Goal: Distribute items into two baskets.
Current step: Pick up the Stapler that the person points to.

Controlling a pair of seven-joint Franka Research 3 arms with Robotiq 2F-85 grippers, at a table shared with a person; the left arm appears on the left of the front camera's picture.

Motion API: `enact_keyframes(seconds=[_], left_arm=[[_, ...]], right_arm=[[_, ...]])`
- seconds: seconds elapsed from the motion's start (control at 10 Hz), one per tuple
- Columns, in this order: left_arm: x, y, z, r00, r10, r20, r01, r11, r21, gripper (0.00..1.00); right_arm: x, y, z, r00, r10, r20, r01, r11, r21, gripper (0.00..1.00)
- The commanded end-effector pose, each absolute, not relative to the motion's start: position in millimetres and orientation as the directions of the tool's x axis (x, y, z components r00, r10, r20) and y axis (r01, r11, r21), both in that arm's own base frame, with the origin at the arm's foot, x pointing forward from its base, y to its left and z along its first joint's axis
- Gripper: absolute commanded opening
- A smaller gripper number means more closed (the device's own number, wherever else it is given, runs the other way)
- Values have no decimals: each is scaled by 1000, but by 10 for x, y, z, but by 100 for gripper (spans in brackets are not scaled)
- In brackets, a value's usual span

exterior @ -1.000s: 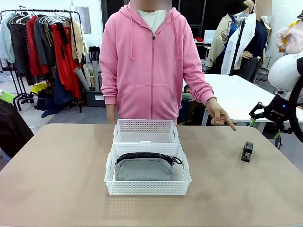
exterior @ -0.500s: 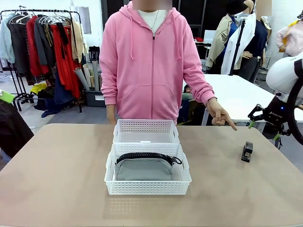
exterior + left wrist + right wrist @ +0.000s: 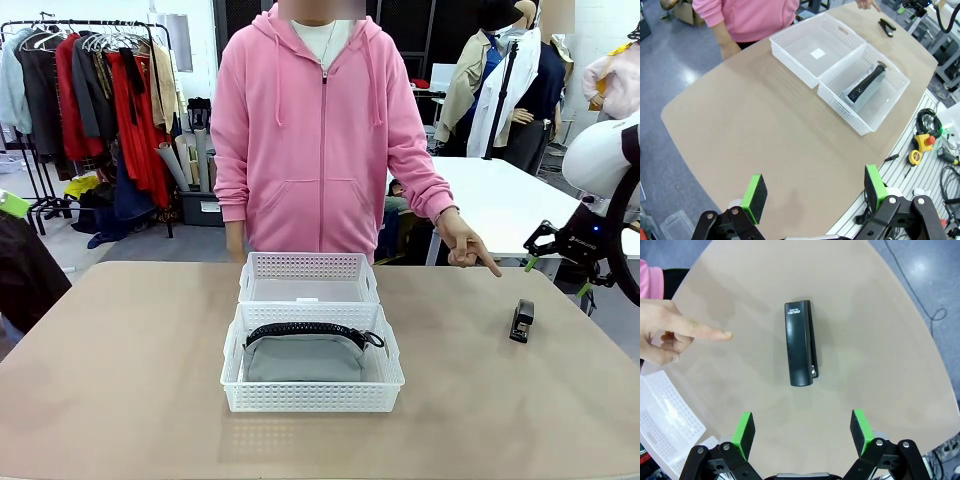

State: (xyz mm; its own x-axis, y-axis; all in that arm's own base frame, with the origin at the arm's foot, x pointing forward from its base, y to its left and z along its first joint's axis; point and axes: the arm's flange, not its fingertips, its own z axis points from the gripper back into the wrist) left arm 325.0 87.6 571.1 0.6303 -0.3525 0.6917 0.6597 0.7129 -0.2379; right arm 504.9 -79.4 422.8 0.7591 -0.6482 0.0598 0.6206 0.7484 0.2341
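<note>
Here the right gripper (image 3: 802, 429) hangs with jaws spread wide, the black stapler (image 3: 800, 343) lying untouched on the table just ahead, between them. A person's hand (image 3: 667, 337) points at it. The left gripper (image 3: 814, 192), jaws likewise spread and empty, has the grey pouch (image 3: 850, 95) well ahead, inside the nearer basket (image 3: 839, 106).

Bare table (image 3: 120, 380) is left all around the stapler (image 3: 801, 343), and it is open from above. A pointing hand (image 3: 665, 340) is held near 1 side. The middle is taken up by the near basket (image 3: 312, 397) and far basket (image 3: 308, 266).
</note>
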Motion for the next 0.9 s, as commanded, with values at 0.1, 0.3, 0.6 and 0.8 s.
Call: enact_keyframes(seconds=[0.1, 0.3, 0.6, 0.8], left_arm=[[3259, 878, 5706, 615, -350, 707, 674, 698, -242, 100], [3259, 878, 5706, 615, -350, 707, 674, 698, -242, 100], [3259, 878, 5706, 615, -350, 707, 674, 698, -242, 100], [3259, 878, 5706, 615, -350, 707, 674, 698, -242, 100]], right_arm=[[5280, -796, 4083, 784, -620, 10, 602, 765, 230, 100], [5481, -832, 3979, 786, -618, -9, 606, 768, 207, 100], [5672, -847, 3808, 784, -618, -60, 619, 770, 153, 100], [5764, -853, 3687, 786, -612, -94, 619, 775, 127, 100]])
